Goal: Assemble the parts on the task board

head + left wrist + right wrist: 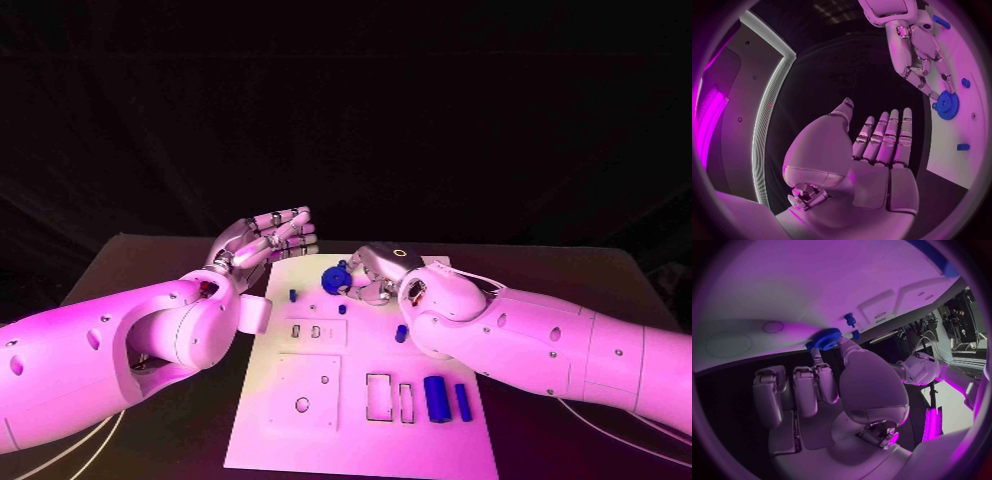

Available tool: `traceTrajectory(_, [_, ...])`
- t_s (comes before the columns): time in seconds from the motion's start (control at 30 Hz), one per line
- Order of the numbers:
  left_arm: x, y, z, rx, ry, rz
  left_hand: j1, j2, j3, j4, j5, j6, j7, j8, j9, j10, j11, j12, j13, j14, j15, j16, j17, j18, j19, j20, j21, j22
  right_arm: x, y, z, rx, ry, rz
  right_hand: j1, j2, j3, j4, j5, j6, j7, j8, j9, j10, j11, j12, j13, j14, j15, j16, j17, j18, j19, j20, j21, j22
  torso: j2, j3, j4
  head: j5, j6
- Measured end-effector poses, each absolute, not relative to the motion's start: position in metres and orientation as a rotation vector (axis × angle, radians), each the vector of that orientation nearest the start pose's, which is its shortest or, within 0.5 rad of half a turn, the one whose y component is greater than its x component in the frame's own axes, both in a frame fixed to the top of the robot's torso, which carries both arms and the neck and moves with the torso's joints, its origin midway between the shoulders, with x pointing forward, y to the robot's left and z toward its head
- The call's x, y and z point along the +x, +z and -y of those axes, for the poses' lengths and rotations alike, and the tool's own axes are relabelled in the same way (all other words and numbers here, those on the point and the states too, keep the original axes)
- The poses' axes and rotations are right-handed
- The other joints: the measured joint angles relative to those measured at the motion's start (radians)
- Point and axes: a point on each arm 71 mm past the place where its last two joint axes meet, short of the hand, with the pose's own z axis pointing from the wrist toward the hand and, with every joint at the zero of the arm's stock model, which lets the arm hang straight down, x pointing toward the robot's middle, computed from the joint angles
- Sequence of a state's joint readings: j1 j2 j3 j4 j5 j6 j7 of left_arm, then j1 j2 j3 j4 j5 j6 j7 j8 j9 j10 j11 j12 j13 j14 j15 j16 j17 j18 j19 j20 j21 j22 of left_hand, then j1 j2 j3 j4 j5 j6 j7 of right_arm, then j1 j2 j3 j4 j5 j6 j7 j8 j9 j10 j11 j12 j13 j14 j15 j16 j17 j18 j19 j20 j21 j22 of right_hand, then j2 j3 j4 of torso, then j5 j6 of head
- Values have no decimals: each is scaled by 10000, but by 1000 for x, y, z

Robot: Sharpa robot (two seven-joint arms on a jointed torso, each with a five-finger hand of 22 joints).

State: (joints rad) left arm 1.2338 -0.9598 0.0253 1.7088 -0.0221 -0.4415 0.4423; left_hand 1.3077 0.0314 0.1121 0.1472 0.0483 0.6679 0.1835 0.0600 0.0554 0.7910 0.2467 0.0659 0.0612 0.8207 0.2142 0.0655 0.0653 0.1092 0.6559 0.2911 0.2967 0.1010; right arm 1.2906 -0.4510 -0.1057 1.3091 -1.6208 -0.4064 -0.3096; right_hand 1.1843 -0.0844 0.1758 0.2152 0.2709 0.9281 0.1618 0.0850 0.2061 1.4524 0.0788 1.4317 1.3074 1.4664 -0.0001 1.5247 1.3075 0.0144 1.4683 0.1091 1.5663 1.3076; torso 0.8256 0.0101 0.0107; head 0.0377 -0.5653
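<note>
The white task board (361, 440) lies in the middle of the black table. My right hand (381, 272) hovers over the board's far end and pinches a blue gear (336, 278) between thumb and a fingertip. The right wrist view shows the blue gear (826, 338) at the fingertips of the right hand (848, 385), close to the board (817, 285). My left hand (268, 240) is open with fingers straight, at the board's far left corner, holding nothing. In the left wrist view the left hand (879, 145) faces the right hand (917, 45) and the gear (947, 105).
Small blue pegs (293, 295) (342, 308) (401, 333) stand on the board's middle. Two blue bars (436, 398) (463, 400) lie near its front right, beside rectangular slots (379, 396). A round hole (302, 404) is at the front left. Black table (144, 270) surrounds the board.
</note>
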Motion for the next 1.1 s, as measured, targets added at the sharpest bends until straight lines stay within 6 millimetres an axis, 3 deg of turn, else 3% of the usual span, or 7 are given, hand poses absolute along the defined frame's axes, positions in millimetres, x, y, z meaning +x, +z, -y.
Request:
traceTrajectory(0.4, [468,-121,-220,-10339,-15642,-12538,0,0,0,0,0,0,0,0,1,-73,2,0,1,0,0,0,0,-1,0,0,0,-12,517,-161,67,-2624,5612,-15093,0,0,0,0,0,65,6,0,1,38,-39,38,0,0,0,0,-1,-1,0,0,0,-2,7,0,23,-55,2])
traceTrajectory(1.1, [468,-121,-220,-10348,-15629,-12534,0,0,0,0,0,1,0,0,2,-73,2,0,2,0,0,0,0,-1,0,0,1,-10,515,-154,61,-2279,6168,-14264,109,25,98,-98,-1,216,-38,-67,1,109,-39,242,-1,0,-1,57,-1,-1,0,-1,0,1,7,-13,42,-15,-14])
